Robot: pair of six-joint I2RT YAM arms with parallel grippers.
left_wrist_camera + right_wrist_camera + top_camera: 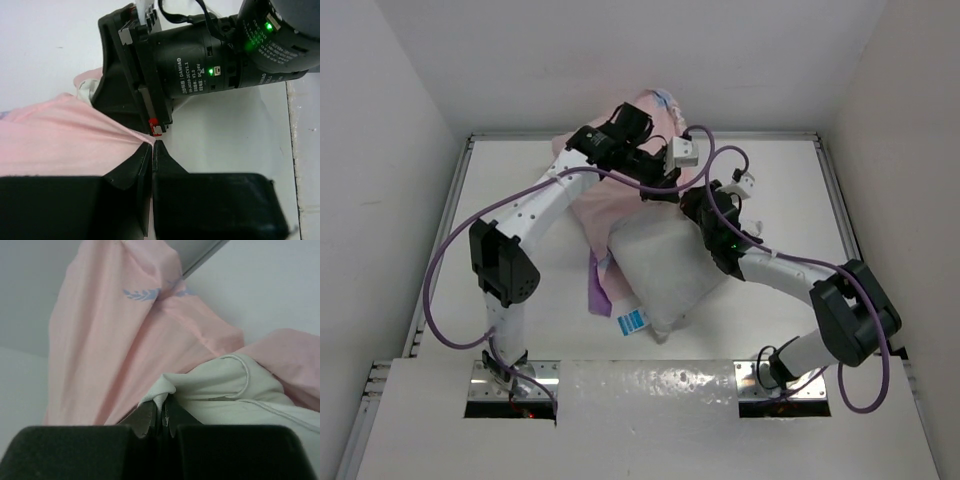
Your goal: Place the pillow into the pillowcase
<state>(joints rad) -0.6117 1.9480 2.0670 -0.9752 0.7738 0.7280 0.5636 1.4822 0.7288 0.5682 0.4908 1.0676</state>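
white pillow (660, 268) lies mid-table with its blue tag (633, 321) at the near edge and its far end against the pink case (595, 215), which bunches up at the far side. only the wrist views show the grips: the right gripper (161, 412) is clamped on a pillow corner, and the left gripper (153, 146) is pinched tight on case fabric, just beside the right arm's motor (200, 65).

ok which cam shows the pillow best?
Top external: the pillow shows nearly whole, its far end against the pillowcase. Right wrist shows only a corner, pinched in the right gripper jaws. Left wrist shows just part of the pillow, and pink pillowcase held in the left gripper.
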